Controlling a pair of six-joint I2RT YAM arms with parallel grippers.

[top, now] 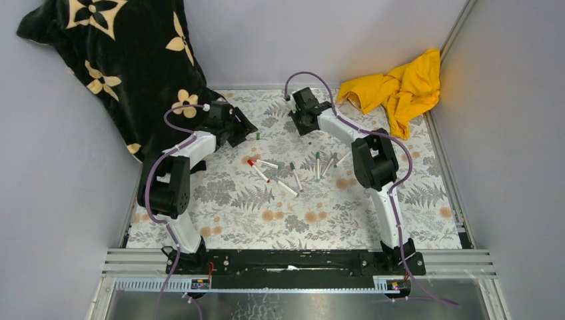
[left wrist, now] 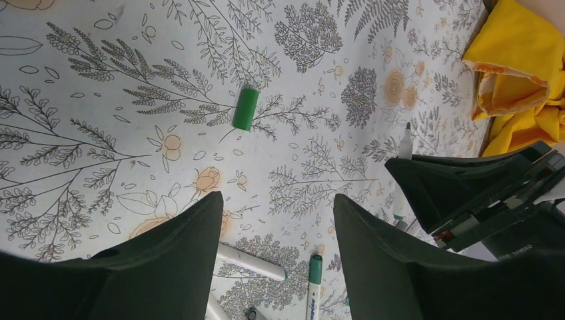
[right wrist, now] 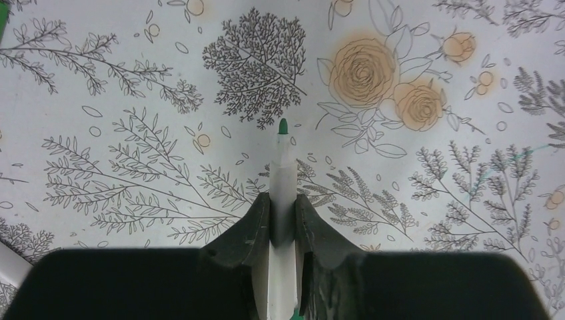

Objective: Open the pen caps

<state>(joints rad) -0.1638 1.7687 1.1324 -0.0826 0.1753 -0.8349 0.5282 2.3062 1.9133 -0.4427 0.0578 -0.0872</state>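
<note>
Item one: a loose green cap (left wrist: 245, 109) lies on its side on the floral table cover (top: 266, 220), off any pen. It rests just ahead of the left gripper (left wrist: 276, 250), towards the far left part of the cover. That gripper's fingers (left wrist: 166, 260) stand wide apart with nothing between them.

Item two: the right gripper (right wrist: 282, 203) is clamped on an uncapped pen (right wrist: 284, 167). The white barrel runs out between the closed fingers (right wrist: 256, 223), with the bare green tip pointing away from the wrist. The tip sits low over the cover; contact with the cover cannot be confirmed. The two grippers are near each other at the far side of the table, the loose cap between them.

Item three: caps still seated. A red cap (top: 251, 162) sits on one end of a white pen near the middle of the cover. A dark green cap (top: 292, 165) sits on a second pen to its right, and another green cap (top: 318, 155) on a third. Further white pens (top: 286, 187) lie scattered among these; their ends are too small to judge.

Surroundings: a black flower-patterned blanket (top: 126, 60) fills the far left corner. A crumpled yellow cloth (top: 400, 83) lies at the far right corner.
</note>
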